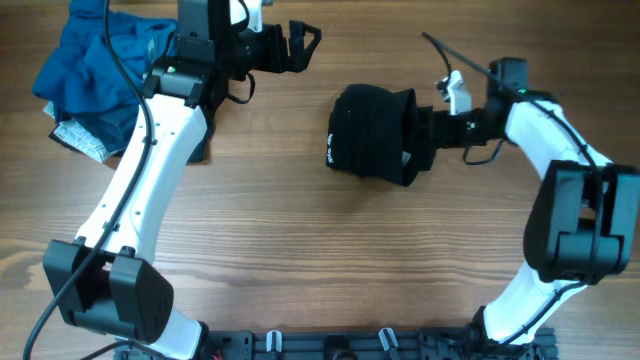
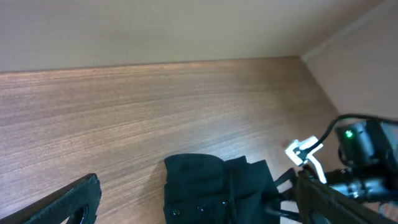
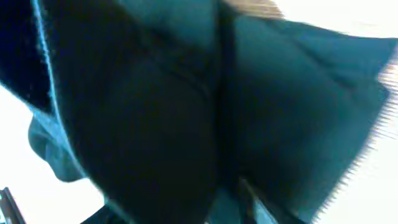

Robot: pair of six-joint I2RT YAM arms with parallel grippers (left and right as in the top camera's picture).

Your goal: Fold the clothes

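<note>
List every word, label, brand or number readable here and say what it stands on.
Nothing is legible in any view.
White marking on the black shirt: too small and blurred to read.
Speckled print on the grey garment: too small to tell if it holds any text.

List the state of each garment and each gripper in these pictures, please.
black shirt: folded into a compact bundle.
blue clothes: crumpled in a heap, not folded.
left gripper: open, holding nothing.
right gripper: at the shirt's right edge, jaws hidden by fabric.
</note>
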